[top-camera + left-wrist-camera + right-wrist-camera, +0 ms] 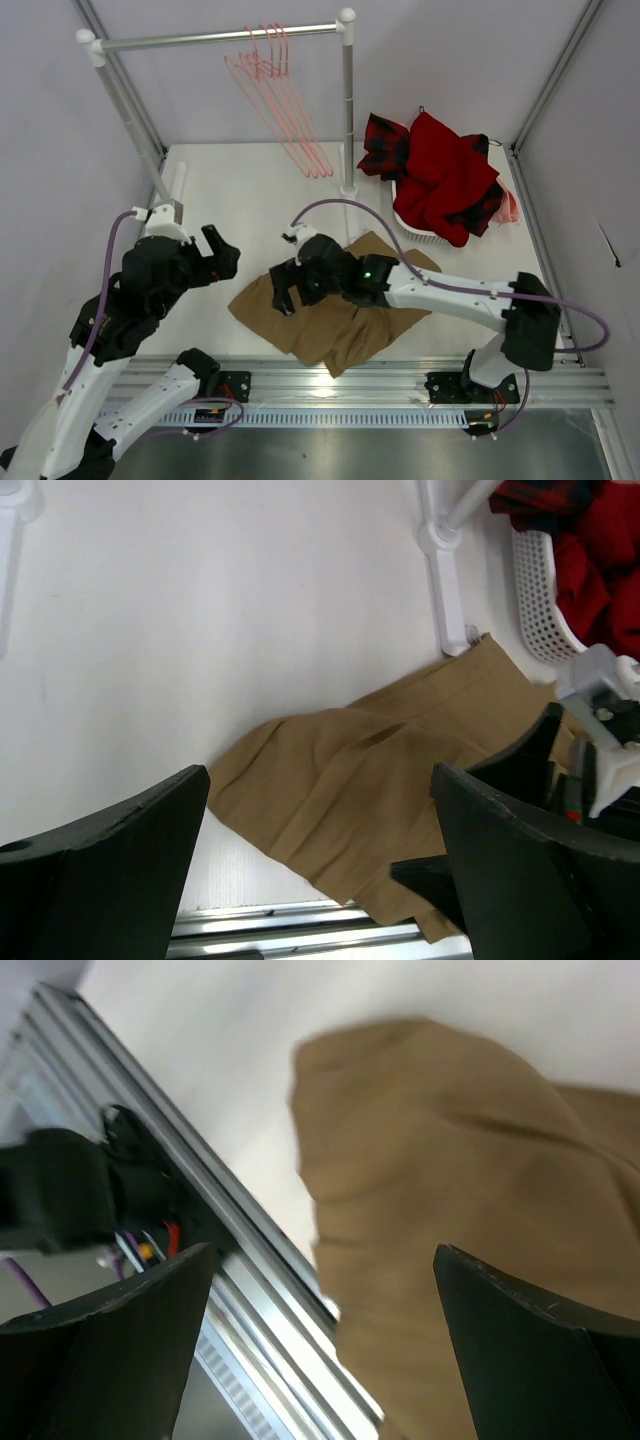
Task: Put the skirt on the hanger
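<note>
Skirt (330, 315) crumpled on the table (230, 190), directly beneath the right gripper (285, 292).
Hovers with jaws spread wide, gripping nothing; left gripper (222, 256) likewise wide and empty, just beside the cloth's left edge; hanger (285, 100) on the rail (200, 40), well apart.

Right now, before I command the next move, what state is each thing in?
skirt, crumpled on the table, not hung.
hangers, all hanging on the rail, none taken.
left claw, open, empty, left of the skirt.
right claw, open, empty, over the skirt.
red garment, heaped in the white basket with the plaid cloth.
</note>
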